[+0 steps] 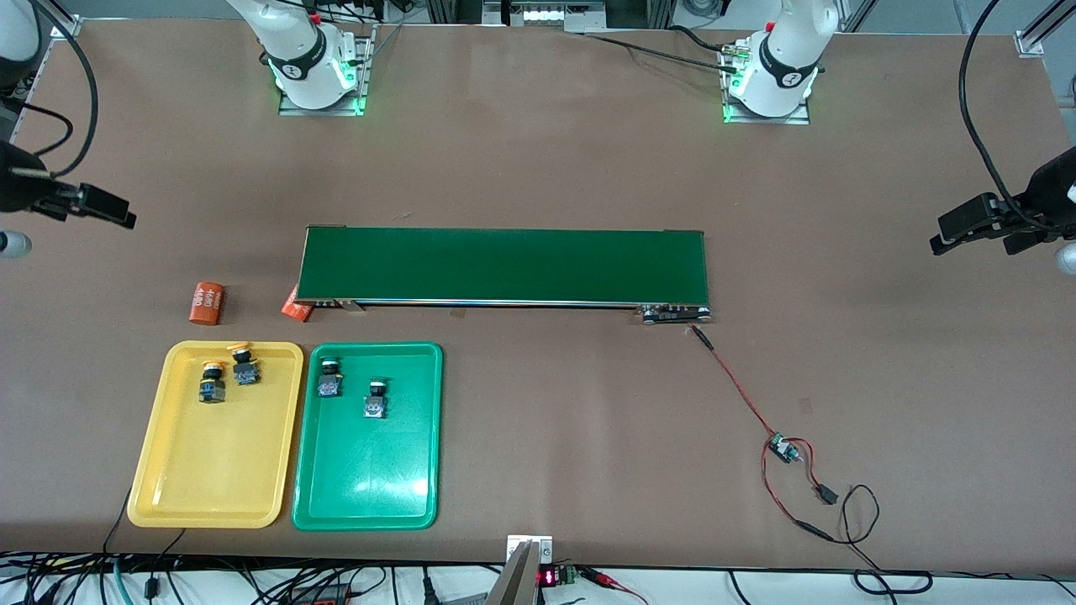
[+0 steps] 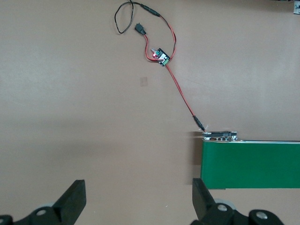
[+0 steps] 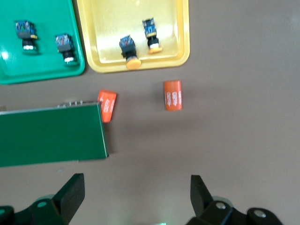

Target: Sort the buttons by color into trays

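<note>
Both grippers, left gripper (image 2: 138, 199) and right gripper (image 3: 136, 197), gape empty, arms high over bare table.
Yellow buttons (image 1: 212, 382) lie in yellow tray (image 1: 210, 491), green buttons (image 1: 374, 398) in green tray (image 1: 370, 496), trays side by side near conveyor belt (image 1: 503, 265).

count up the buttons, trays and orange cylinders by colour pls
yellow buttons: 2
green buttons: 2
yellow tray: 1
green tray: 1
orange cylinders: 2
total: 8

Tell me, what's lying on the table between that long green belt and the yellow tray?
Two orange cylinders: one lies apart, the other is tucked against the conveyor belt's end. Both the front and right wrist views show them, farther from the front camera than the yellow tray.
</note>
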Robot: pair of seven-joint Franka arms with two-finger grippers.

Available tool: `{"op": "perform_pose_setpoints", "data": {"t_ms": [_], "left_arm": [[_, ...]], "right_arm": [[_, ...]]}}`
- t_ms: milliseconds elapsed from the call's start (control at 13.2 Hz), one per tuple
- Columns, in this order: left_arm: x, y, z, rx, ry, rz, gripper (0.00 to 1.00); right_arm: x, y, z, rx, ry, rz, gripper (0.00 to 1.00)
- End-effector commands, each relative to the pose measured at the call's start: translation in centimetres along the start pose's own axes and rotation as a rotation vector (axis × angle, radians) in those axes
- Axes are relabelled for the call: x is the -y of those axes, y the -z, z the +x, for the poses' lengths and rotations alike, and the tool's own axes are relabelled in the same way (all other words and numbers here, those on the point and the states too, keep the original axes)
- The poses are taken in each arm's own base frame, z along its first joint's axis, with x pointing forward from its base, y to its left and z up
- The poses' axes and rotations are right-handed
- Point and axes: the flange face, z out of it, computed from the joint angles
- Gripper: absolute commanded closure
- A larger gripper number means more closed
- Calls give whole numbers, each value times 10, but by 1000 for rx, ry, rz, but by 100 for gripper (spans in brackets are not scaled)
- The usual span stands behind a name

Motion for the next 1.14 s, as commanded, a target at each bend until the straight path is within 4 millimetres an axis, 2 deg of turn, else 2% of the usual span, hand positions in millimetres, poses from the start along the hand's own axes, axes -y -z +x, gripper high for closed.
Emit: {"op": "perform_pose_setpoints", "data": {"t_ms": [0, 151, 303, 1060], "left_arm": [[-3, 9, -3, -4, -11, 20, 0], [-3, 9, -3, -5, -14, 21, 0], [-2, 8, -3, -4, -11, 22, 0], [-2, 10, -4, -7, -10, 22, 0]], "right_arm": [[13, 15, -15, 34, 22, 14, 0], [23, 25, -22, 15, 41, 6, 0], [19, 25, -22, 17, 39, 7, 0], [26, 31, -34, 42, 46, 1, 0]]}}
